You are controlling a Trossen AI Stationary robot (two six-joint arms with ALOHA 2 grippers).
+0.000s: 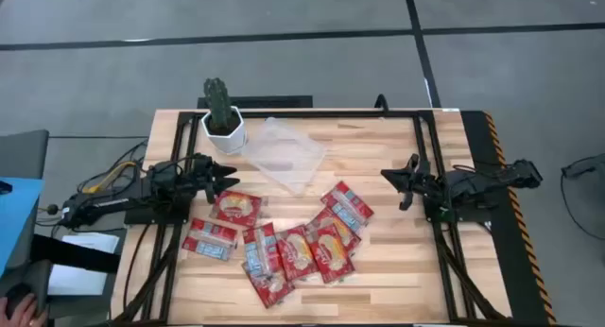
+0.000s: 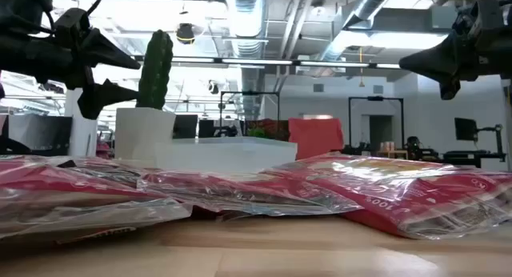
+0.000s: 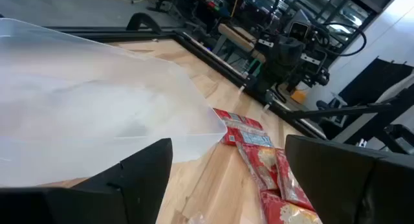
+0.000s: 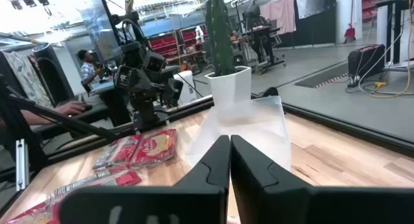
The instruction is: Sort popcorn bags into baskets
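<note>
Several shiny red popcorn bags (image 1: 284, 244) lie flat in an overlapping heap on the near middle of the wooden table; they also show in the low view (image 2: 376, 189). A clear plastic tray (image 1: 285, 155) rests on the table behind them. My left gripper (image 1: 227, 180) hovers open at the table's left, above the table and just left of the bags; in the left wrist view (image 3: 229, 146) its fingers stand wide apart, with the tray (image 3: 97, 107) and bags (image 3: 259, 153) ahead. My right gripper (image 1: 388, 176) hovers shut and empty at the table's right, pointing left (image 4: 229, 141).
A white hexagonal pot with a green cactus (image 1: 223, 121) stands at the far left, beside the tray. Black frame rails (image 1: 430, 204) run along the table's sides and far edge. Bare wood lies between the bags and the right gripper. A person sits off the table's near left corner.
</note>
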